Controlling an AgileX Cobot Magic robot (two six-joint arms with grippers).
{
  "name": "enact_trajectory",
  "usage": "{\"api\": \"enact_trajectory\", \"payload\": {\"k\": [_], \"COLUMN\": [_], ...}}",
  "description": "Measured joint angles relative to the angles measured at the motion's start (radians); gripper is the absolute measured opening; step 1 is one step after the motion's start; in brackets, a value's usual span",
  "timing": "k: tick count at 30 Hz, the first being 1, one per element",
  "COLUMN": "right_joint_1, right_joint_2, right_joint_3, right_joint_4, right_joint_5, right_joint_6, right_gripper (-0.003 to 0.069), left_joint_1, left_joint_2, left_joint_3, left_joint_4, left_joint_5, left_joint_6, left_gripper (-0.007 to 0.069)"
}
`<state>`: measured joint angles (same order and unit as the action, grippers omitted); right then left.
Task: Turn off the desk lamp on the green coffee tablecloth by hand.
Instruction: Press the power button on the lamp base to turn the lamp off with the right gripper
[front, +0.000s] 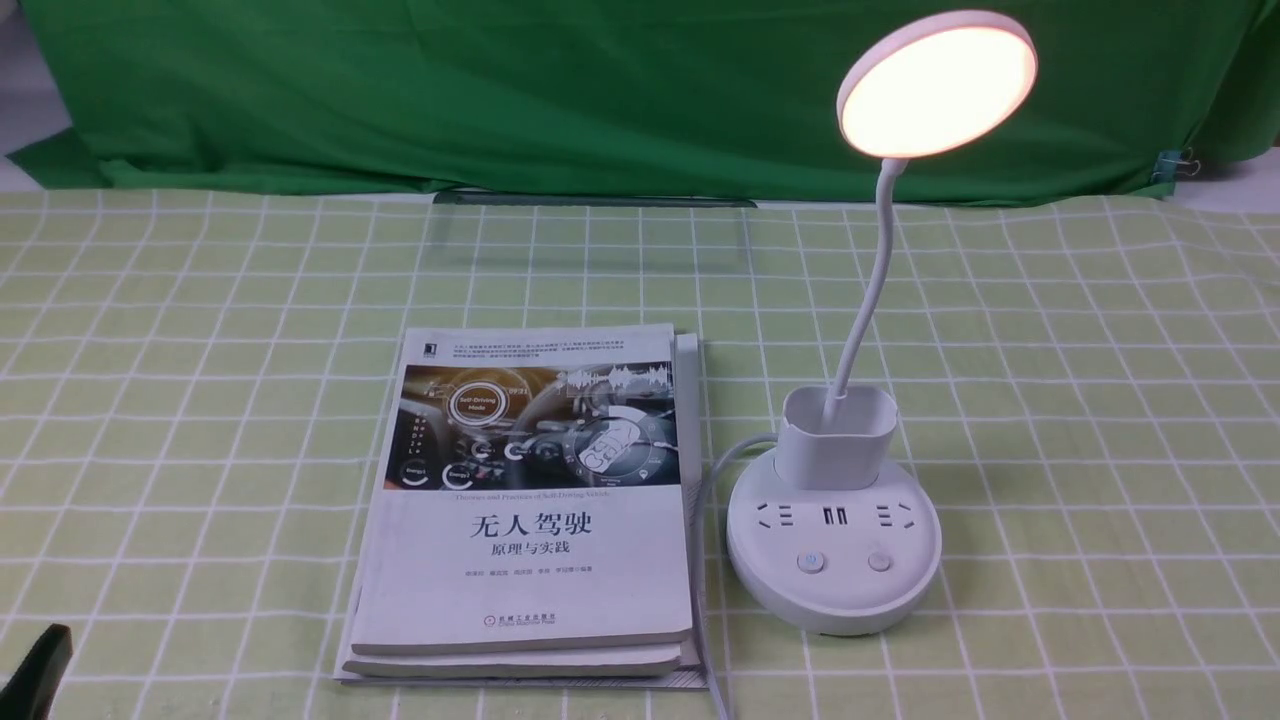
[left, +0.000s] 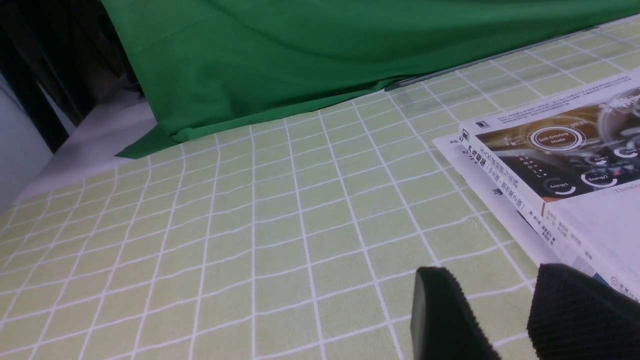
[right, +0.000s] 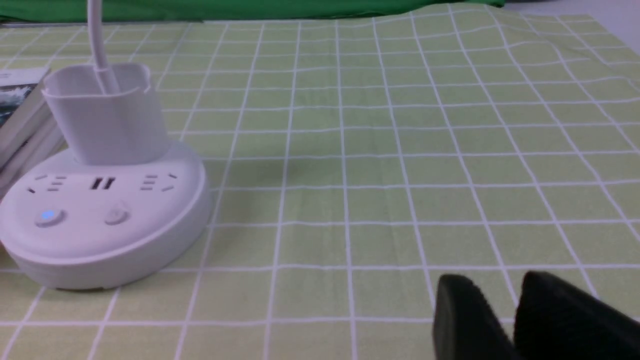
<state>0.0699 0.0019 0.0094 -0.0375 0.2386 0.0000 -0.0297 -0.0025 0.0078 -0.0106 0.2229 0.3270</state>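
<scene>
The desk lamp stands right of centre on the green coffee tablecloth, its round head glowing warm. Two buttons sit on the front of its round base: the left one shows a blue light, the right one is plain. In the right wrist view the base lies well off to one side of my right gripper, the hand, whose jaws stand a little apart over bare cloth. My left gripper is open and empty beside the books; only its tip shows in the front view.
Stacked books lie just left of the lamp, and its white cable runs between them. A cup holder rises from the base. A dark green backdrop hangs along the table's far edge.
</scene>
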Motion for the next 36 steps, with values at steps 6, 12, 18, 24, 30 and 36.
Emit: {"api": "enact_trajectory", "payload": {"k": [6, 12, 18, 24, 30, 36], "right_joint_1": [0.0, 0.0, 0.0, 0.0, 0.036, 0.178], "right_joint_2": [0.0, 0.0, 0.0, 0.0, 0.077, 0.452], "right_joint_3": [0.0, 0.0, 0.0, 0.0, -0.119, -0.577], "right_joint_4": [0.0, 0.01, 0.09, 0.098, 0.102, 0.102], "right_joint_5": [0.0, -0.019, -0.2, -0.328, -0.157, 0.302], "right_joint_6": [0.0, 0.014, 0.336, 0.489, 0.425, 0.087], "right_gripper": [0.0241, 0.0241, 0.0241, 0.0241, 0.0151, 0.0048], "left_joint_1": [0.0, 0.0, 0.0, 0.0, 0.0, 0.0], "left_joint_2": [0.0, 0.0, 0.0, 0.0, 0.0, 0.0], "left_joint_3": [0.0, 0.0, 0.0, 0.0, 0.0, 0.0], "left_joint_4": [0.0, 0.0, 0.0, 0.0, 0.0, 0.0], "left_joint_5": [0.0, 0.0, 0.0, 0.0, 0.0, 0.0], "left_joint_6": [0.0, 0.0, 0.0, 0.0, 0.0, 0.0], "left_gripper": [0.0243, 0.0243, 0.0243, 0.0243, 0.0243, 0.0243]}}
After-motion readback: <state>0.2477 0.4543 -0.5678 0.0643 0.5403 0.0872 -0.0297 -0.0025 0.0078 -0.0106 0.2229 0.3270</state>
